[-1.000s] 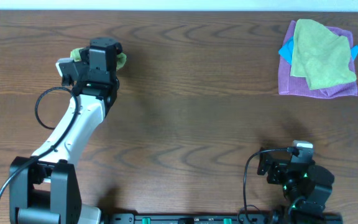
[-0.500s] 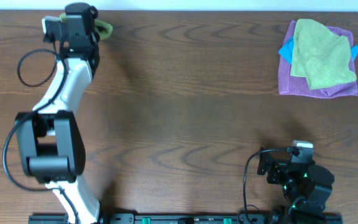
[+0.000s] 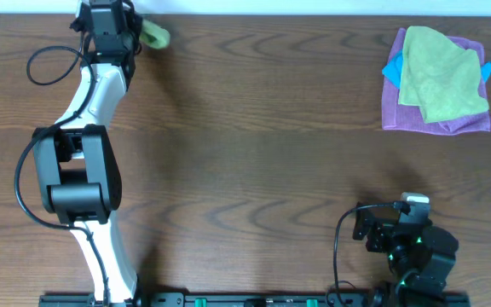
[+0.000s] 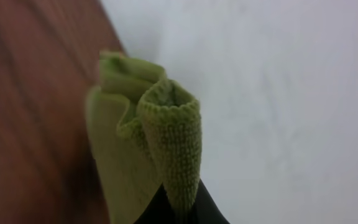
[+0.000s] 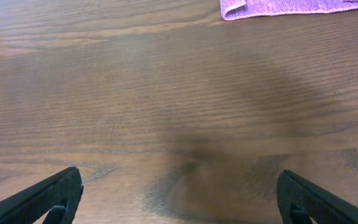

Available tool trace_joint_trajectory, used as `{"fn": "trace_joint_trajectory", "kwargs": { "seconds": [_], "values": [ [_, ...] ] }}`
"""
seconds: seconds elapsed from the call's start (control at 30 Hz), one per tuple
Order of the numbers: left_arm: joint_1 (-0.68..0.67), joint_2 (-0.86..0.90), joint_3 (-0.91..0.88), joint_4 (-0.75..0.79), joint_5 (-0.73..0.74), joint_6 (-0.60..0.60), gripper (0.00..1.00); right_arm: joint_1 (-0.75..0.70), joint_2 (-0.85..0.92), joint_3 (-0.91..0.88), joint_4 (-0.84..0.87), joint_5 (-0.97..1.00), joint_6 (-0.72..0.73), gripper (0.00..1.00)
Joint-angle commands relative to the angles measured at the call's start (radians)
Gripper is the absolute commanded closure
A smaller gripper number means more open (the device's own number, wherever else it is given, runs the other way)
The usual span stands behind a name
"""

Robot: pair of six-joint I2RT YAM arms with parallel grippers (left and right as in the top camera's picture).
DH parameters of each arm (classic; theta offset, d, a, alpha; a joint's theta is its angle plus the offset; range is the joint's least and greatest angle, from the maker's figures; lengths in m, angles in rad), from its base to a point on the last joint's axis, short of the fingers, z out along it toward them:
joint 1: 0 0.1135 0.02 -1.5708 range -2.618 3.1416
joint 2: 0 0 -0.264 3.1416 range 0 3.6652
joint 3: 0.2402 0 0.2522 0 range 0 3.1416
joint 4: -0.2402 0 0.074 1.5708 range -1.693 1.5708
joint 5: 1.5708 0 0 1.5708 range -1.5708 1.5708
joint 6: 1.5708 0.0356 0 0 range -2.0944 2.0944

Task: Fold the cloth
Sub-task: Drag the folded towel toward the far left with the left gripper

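Note:
The bright lime-green cloth (image 3: 154,35) is bunched up at the far left back edge of the table. In the left wrist view the cloth (image 4: 154,143) hangs in crumpled folds, and a rolled edge is pinched in the jaws. My left gripper (image 4: 182,210) is shut on that edge; in the overhead view the left gripper (image 3: 135,30) is stretched to the table's back edge. No white tag shows. My right gripper (image 5: 179,199) is open and empty, low over bare wood near the front right, and it also shows in the overhead view (image 3: 373,228).
A duller yellow-green cloth (image 3: 437,72) lies on a purple cloth (image 3: 399,115) at the back right, with something blue (image 3: 392,70) between them. The purple cloth's edge shows in the right wrist view (image 5: 291,7). A white wall runs behind the table's back edge (image 3: 314,14).
My left arm has swung away from me to the table's back edge, carrying the bunched lime-green cloth with it. The right arm has not moved.

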Motion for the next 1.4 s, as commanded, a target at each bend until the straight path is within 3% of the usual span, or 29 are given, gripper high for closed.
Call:
{"fn": "trace_joint_trajectory", "kwargs": {
  "seconds": [0.0,0.2,0.5,0.53,0.57,0.6,0.63,0.67,1.07,1.37],
  "values": [
    [0.013,0.014,0.022,-0.021,0.080,0.103,0.94,-0.007,-0.002,-0.013,-0.005,0.000,0.009,0.01],
    [0.035,0.014,0.022,-0.176,0.085,0.103,0.94,-0.007,-0.002,-0.013,-0.005,0.000,0.009,0.01],
    [0.036,0.014,0.013,-0.272,0.068,0.121,0.92,-0.007,-0.002,-0.013,-0.005,0.000,0.009,0.01],
    [0.036,0.014,0.012,-0.290,0.068,0.122,0.85,-0.007,-0.002,-0.013,-0.005,0.000,0.009,0.01],
    [0.036,0.014,0.012,-0.315,0.068,0.121,0.59,-0.007,-0.002,-0.013,-0.005,0.000,0.009,0.01],
    [0.036,0.014,0.012,-0.339,0.068,0.121,0.42,-0.007,-0.002,-0.013,-0.005,0.000,0.009,0.01],
    [0.036,0.014,0.012,-0.365,0.068,0.121,0.09,-0.007,-0.002,-0.013,-0.005,0.000,0.009,0.01],
    [0.036,0.014,0.012,-0.386,0.069,0.121,0.05,-0.007,-0.002,-0.013,-0.005,0.000,0.009,0.01],
    [0.046,-0.052,0.012,-0.568,0.129,0.119,0.05,-0.007,-0.002,-0.013,-0.005,0.000,0.009,0.01],
    [0.037,-0.061,0.012,-0.283,0.178,0.048,0.05,-0.007,-0.002,-0.013,-0.005,0.000,0.009,0.01]
  ]
}}
